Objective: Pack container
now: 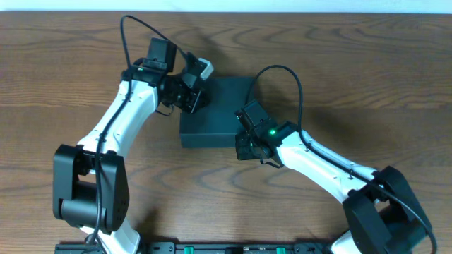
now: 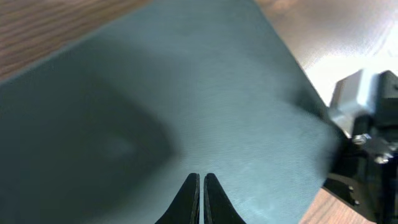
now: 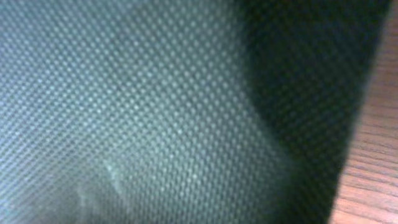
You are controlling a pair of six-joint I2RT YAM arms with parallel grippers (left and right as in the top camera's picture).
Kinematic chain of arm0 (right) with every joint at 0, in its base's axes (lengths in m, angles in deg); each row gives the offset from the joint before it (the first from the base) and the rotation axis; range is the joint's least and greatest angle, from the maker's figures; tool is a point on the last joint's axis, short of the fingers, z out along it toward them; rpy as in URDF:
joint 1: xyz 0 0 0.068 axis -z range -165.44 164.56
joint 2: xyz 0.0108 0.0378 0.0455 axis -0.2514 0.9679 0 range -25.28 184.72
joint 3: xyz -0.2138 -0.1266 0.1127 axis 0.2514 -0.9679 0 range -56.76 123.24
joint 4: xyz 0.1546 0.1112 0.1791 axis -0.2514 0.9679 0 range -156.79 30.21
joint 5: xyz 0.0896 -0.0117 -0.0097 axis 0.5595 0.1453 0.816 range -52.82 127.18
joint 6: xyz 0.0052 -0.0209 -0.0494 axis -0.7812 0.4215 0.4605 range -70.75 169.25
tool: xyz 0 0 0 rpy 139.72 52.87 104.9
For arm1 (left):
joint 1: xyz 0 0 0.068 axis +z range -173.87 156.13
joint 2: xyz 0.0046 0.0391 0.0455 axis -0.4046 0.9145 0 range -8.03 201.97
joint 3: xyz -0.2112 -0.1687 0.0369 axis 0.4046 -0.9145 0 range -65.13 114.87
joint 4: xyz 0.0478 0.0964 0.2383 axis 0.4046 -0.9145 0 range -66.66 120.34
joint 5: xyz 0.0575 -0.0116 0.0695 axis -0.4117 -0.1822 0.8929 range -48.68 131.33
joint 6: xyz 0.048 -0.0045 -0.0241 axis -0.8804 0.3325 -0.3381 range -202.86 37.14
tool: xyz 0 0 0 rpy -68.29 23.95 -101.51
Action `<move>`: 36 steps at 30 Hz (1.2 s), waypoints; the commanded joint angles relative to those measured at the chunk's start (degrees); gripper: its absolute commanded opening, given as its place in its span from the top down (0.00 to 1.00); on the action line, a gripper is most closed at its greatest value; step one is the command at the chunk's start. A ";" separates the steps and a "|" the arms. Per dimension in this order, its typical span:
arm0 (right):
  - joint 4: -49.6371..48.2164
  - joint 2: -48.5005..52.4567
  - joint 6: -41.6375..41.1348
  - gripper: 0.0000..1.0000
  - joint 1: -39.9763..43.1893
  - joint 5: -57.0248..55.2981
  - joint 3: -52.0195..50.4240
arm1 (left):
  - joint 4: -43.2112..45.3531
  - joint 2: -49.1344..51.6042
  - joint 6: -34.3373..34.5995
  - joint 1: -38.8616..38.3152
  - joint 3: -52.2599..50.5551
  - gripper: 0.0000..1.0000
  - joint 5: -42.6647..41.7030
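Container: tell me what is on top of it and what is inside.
The container is closed, its top bare. The left gripper and right gripper, both shut, hang over opposite edges. The closed top hides whatever is inside.

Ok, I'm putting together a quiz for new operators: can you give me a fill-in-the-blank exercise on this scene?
The container rests on a table made of ____.
Its lid is ____.
On the left gripper the jaws are ____.
Missing words: wood; closed; shut.
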 commanded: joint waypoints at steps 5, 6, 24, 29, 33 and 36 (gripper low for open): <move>0.68 -0.39 -0.87 0.98 0.31 3.28 -0.09 | 0.00 3.15 -0.79 -2.27 -0.35 0.94 2.89; 0.68 -0.39 -0.87 0.99 0.31 3.32 -0.09 | 0.00 3.76 -0.79 -2.43 -0.35 0.94 2.56; -7.02 -0.02 -0.92 0.98 -5.29 -6.60 -0.33 | -0.28 9.31 0.09 -2.58 -0.35 0.94 2.49; -11.58 2.43 -1.55 0.98 -7.56 -10.38 -0.37 | -0.28 9.31 0.07 -2.58 -0.35 0.94 2.47; -13.57 4.61 -2.62 0.98 -8.39 -10.32 -0.37 | -0.44 9.31 0.07 -2.58 -0.35 0.95 1.99; -14.73 4.74 -2.60 0.98 -8.48 -10.27 -0.33 | -0.48 9.31 0.07 -2.58 -0.35 0.94 1.42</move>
